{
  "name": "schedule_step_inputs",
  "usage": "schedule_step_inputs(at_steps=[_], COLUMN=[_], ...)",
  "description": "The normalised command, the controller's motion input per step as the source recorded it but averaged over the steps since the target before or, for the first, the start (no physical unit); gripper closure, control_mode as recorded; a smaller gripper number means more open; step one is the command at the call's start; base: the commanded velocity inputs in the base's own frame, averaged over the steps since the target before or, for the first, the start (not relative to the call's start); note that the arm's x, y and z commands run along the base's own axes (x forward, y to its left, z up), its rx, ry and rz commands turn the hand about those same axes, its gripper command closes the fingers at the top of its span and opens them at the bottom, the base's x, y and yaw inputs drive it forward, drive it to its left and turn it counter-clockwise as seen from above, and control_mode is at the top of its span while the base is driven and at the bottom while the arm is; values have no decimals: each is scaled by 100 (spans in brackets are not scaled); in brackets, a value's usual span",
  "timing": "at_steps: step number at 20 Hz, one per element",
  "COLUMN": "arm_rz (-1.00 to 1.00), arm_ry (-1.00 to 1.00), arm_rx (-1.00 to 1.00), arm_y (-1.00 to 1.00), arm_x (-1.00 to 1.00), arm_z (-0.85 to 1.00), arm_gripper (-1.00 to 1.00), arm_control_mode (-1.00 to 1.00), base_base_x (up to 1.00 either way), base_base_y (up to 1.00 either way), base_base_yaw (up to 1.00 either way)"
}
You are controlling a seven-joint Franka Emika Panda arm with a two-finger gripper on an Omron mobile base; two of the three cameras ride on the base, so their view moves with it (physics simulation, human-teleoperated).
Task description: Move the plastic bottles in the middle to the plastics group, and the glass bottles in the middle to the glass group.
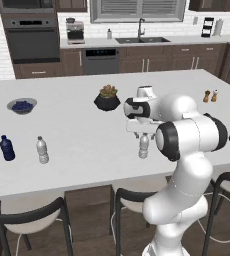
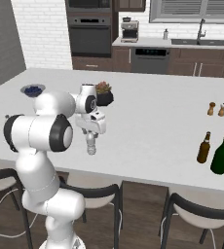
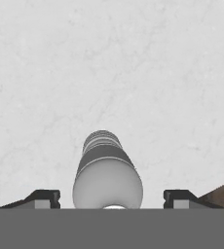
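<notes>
The gripper (image 3: pixel 112 199) hangs straight over the clear plastic bottle (image 1: pixel 144 146), which stands upright near the front edge of the white tabletop (image 1: pixel 87 130). Its 2 fingers (image 3: pixel 42 198) sit either side of the bottle's shoulder with a gap on each side, so the jaws are wide and not gripping. Far left stand the dark blue bottle (image 1: pixel 7 148) and a second clear bottle (image 1: pixel 42 150). At the right, the amber bottle (image 2: pixel 204 147) stands just beside the green wine bottle (image 2: pixel 223 151).
</notes>
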Motion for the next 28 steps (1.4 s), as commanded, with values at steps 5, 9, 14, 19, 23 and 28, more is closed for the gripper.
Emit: schedule_step_inputs(at_steps=[5, 9, 14, 19, 23, 28], arm_rz=[0, 0, 0, 0, 0, 0], arm_ry=[0, 0, 0, 0, 0, -2], arm_rx=[0, 0, 0, 0, 0, 0], arm_y=[0, 7, 58, 88, 99, 100], arm_x=[0, -16, -27, -21, -8, 0], arm_z=[-1, 1, 14, 19, 14, 8], arm_gripper=[100, 100, 100, 100, 100, 100], arm_control_mode=[-100, -100, -100, -100, -100, -100], base_base_x=[0, 0, 0, 0, 0, 0], base_base_y=[0, 0, 0, 0, 0, 0], base_base_yaw=[0, 0, 0, 0, 0, 0])
